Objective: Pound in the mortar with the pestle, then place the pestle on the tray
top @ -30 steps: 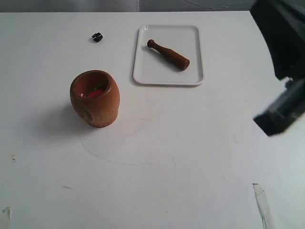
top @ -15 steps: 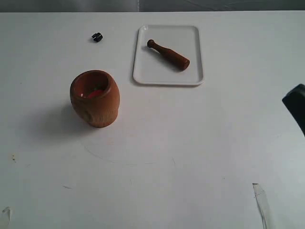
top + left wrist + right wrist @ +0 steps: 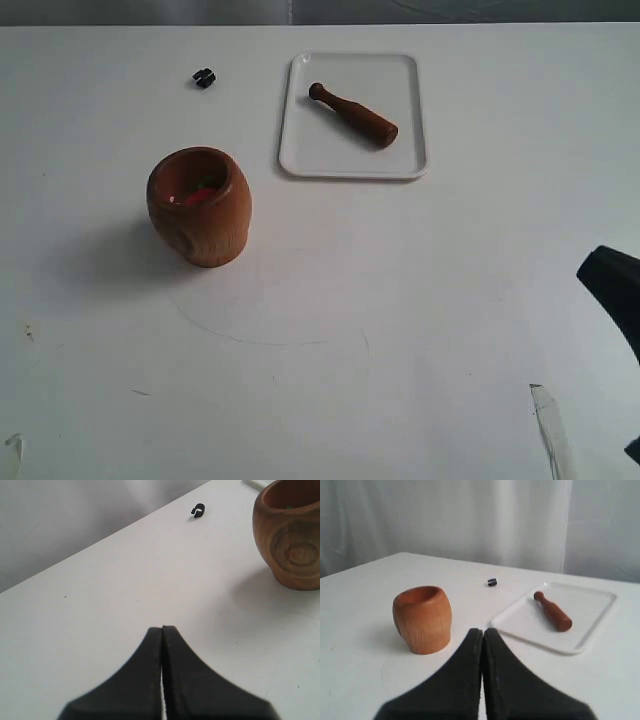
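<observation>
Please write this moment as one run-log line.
pestle: lying on tray | mortar: upright, apart from tray | left tool: shut, empty | right tool: shut, empty

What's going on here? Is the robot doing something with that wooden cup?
Nothing is being handled right now. The dark brown wooden pestle lies in the flat white plastic tray, and the orange-brown wooden mortar stands upright on the table, reddish bits inside. The left gripper and right gripper are both shut and empty.
</observation>
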### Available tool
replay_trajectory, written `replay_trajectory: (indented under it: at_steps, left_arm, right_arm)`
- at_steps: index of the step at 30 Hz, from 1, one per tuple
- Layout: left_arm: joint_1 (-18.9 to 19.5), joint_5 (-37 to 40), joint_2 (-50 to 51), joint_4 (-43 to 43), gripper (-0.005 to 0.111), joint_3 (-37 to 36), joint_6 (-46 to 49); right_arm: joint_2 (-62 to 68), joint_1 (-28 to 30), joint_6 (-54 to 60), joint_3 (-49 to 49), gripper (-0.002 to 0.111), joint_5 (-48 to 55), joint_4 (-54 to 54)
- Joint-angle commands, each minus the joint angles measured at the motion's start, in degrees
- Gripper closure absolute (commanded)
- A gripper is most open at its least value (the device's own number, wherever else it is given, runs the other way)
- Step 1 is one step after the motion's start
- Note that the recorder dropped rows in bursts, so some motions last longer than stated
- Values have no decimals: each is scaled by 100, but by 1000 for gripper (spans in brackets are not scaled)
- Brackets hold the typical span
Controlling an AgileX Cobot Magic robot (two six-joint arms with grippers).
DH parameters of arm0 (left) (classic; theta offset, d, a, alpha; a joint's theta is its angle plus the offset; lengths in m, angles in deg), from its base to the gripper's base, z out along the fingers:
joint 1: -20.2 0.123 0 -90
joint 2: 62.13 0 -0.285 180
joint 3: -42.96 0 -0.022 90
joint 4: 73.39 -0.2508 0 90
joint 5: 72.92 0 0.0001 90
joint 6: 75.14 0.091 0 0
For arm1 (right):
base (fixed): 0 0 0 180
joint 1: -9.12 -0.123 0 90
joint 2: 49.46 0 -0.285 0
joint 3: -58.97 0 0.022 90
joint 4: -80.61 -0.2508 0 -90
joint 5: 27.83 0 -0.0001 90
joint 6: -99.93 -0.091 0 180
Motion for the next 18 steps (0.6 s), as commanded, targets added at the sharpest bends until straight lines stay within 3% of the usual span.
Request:
replay_trajectory:
  at_steps: [1, 9, 13, 18]
  left_arm:
    - [-44, -17, -7, 42, 107, -3, -47]
    - [-44, -17, -7, 42, 107, -3, -47]
    - [-44, -17, -7, 42, 107, -3, -47]
    - [-44, -17, -7, 42, 107, -3, -47]
  right_arm:
    - [-24, 53, -361, 22, 108, 413, -604]
    - [-24, 53, -612, 22, 108, 413, -2246]
    - [-24, 53, -461, 22, 108, 413, -2130]
    - [-24, 53, 443, 22, 108, 1025, -818]
